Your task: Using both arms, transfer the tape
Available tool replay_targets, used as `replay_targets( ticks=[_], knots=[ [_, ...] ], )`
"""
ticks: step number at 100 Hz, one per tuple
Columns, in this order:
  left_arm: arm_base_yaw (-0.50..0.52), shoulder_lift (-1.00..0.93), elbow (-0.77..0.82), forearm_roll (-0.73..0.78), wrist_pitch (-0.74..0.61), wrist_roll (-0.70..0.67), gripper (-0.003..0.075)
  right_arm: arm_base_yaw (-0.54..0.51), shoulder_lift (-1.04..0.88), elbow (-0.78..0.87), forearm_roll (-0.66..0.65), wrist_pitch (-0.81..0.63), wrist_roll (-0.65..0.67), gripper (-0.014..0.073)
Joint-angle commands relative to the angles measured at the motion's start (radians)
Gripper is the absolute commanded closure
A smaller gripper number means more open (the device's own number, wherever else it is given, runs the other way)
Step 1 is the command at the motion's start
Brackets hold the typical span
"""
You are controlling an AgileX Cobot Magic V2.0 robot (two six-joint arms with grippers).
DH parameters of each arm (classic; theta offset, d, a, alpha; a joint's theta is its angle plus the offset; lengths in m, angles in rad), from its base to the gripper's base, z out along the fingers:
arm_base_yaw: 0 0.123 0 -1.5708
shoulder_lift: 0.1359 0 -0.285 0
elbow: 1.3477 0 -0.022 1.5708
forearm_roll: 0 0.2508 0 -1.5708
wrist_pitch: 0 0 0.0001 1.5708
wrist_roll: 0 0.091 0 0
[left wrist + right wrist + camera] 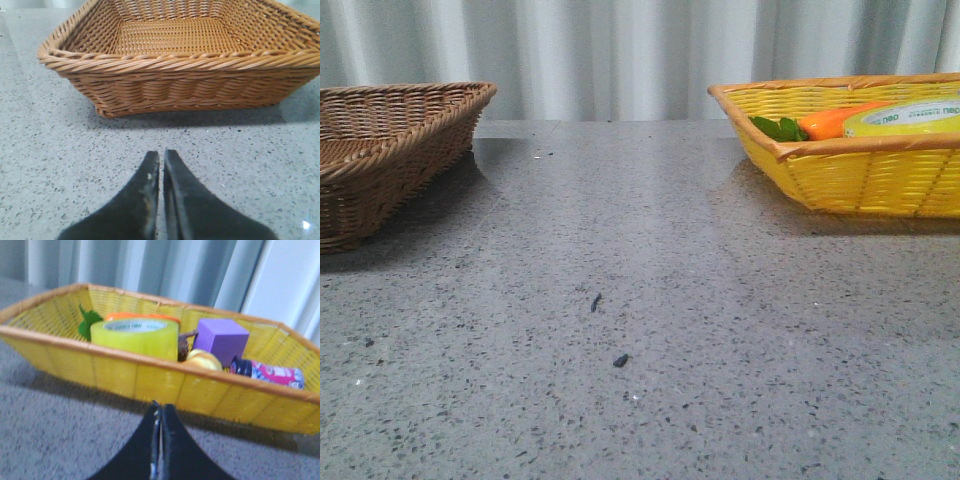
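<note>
Yellow wicker basket (860, 170) is sitting at the front view's upper right on the grey surface (640, 330), holding the tape (905, 117) beside a carrot (835, 121). Left wrist view: the left gripper (161, 161) is pinching closed before a brown basket (175, 75). Right wrist view: the right gripper (160, 412) is closing on nothing, facing the tape (135, 336) mid-frame.

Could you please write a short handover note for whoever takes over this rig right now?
Left gripper: shut, empty, low over the table facing the brown basket, which looks empty.
Right gripper: shut, empty, in front of the yellow basket.
Tape lies in the yellow basket beside the carrot, purple block and other items.
Done: nothing.
Left: pick up the tape, pass it between arms, place it.
</note>
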Motion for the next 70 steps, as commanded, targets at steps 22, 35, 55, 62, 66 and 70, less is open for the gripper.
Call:
replay_targets(
  ticks=[22,35,55,62,66,70],
  knots=[
    [-0.008,0.019,0.011,-0.008,-0.081,-0.005,0.0741,0.002,0.018,0.021,0.438,-0.113,0.011,0.0657],
    [-0.008,0.019,0.011,-0.008,-0.081,-0.005,0.0741,0.002,0.018,0.021,0.567,-0.099,0.011,0.0657],
    [-0.008,0.019,0.011,0.005,-0.092,-0.005,0.0741,0.002,0.018,0.021,0.632,-0.1,0.011,0.0657],
    [-0.008,0.019,0.011,0.005,-0.097,-0.005,0.0741,0.002,0.018,0.019,0.689,-0.107,0.011,0.0657],
    [-0.008,0.019,0.011,0.004,-0.112,-0.005,0.0741,0.002,0.018,0.015,0.729,-0.112,0.011,0.0657],
    [-0.008,0.019,0.011,-0.019,-0.137,-0.005,0.0741,0.002,0.018,0.007,0.756,-0.114,0.011,0.0657]
  ],
)
